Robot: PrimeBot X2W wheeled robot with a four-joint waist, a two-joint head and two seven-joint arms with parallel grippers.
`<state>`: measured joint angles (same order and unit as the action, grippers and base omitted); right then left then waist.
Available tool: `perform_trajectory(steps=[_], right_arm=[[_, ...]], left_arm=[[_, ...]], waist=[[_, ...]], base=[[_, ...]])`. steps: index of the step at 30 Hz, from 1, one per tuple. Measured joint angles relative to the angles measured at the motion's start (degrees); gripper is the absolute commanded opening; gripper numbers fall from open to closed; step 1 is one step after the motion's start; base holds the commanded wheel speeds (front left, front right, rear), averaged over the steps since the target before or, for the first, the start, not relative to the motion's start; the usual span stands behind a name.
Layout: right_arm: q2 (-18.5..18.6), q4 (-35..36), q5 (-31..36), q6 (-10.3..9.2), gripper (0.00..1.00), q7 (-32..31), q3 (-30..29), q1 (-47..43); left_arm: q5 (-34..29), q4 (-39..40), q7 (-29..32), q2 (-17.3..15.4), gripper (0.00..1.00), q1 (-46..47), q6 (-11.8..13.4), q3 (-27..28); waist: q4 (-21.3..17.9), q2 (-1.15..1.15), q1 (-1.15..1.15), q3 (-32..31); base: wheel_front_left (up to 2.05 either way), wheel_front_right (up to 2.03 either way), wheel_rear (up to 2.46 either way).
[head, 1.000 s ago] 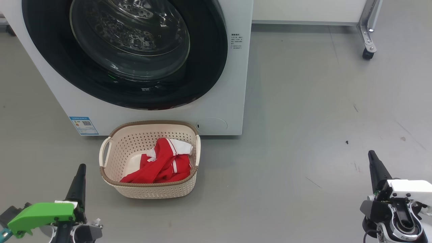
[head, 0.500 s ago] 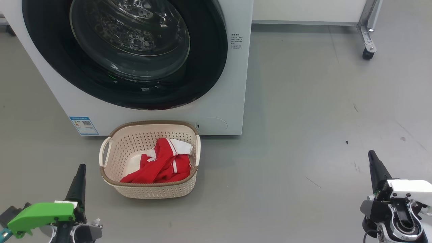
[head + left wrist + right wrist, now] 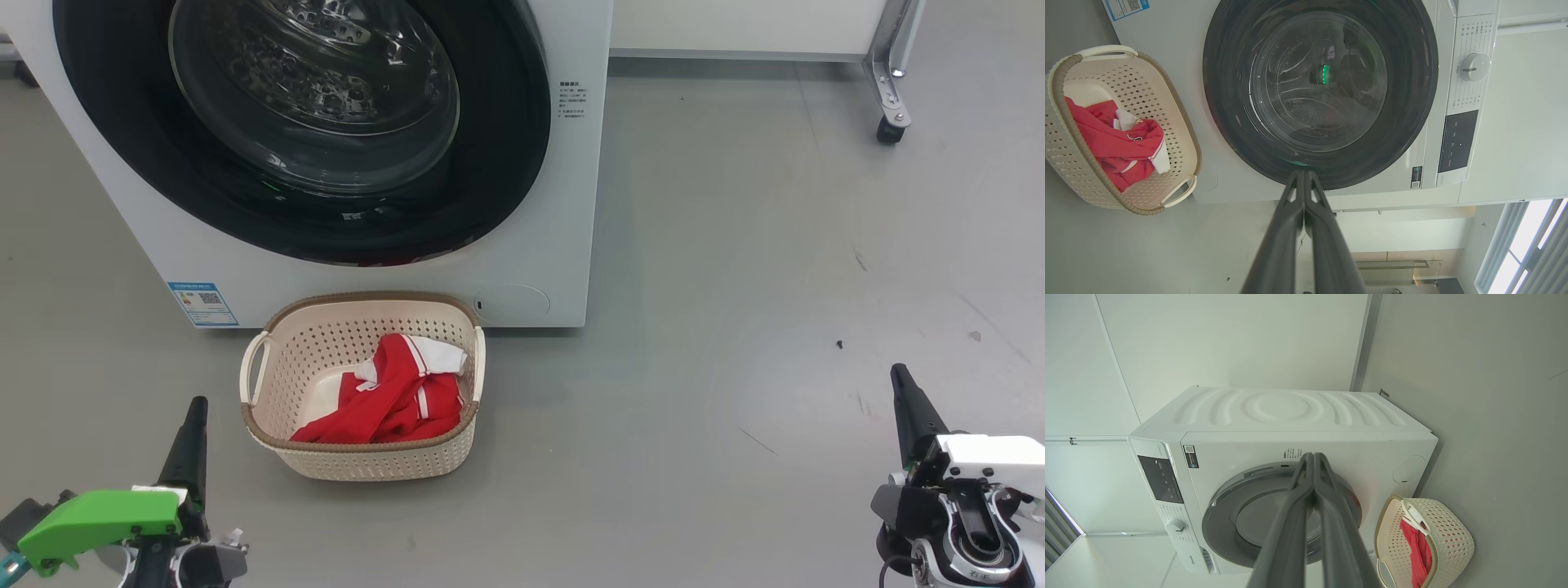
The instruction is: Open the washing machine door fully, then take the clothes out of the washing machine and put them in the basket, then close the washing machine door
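The white washing machine (image 3: 539,245) fills the upper left of the head view, and its round black-rimmed door (image 3: 514,163) lies flat against the front. On the floor before it stands the cream basket (image 3: 359,457), holding the red clothes (image 3: 392,400) with white trim. My left gripper (image 3: 196,406) is shut and empty at the lower left, left of the basket. My right gripper (image 3: 898,371) is shut and empty at the lower right, far from the basket. The left wrist view shows the door (image 3: 1229,122), the basket (image 3: 1069,171) and the clothes (image 3: 1106,143); the right wrist view shows the machine (image 3: 1290,412) and basket (image 3: 1453,539).
Grey floor stretches to the right of the machine. A metal frame leg on a caster (image 3: 891,131) stands at the back right. A white wall panel (image 3: 735,24) runs behind the machine. The machine's control dial (image 3: 1475,67) shows in the left wrist view.
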<state>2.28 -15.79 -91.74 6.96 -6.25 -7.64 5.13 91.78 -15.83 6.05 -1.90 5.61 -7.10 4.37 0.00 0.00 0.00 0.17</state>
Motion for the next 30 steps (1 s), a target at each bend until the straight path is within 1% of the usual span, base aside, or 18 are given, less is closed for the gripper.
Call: perform_trajectory(steps=[30], right_arm=[[0.00,0.00,0.00,0.00,0.00,0.00,-0.02,0.00]], left_arm=[[0.00,0.00,0.01,0.00,0.00,0.00,0.00,0.04]], waist=[[0.00,0.00,0.00,0.00]], base=[[0.00,0.00,0.00]])
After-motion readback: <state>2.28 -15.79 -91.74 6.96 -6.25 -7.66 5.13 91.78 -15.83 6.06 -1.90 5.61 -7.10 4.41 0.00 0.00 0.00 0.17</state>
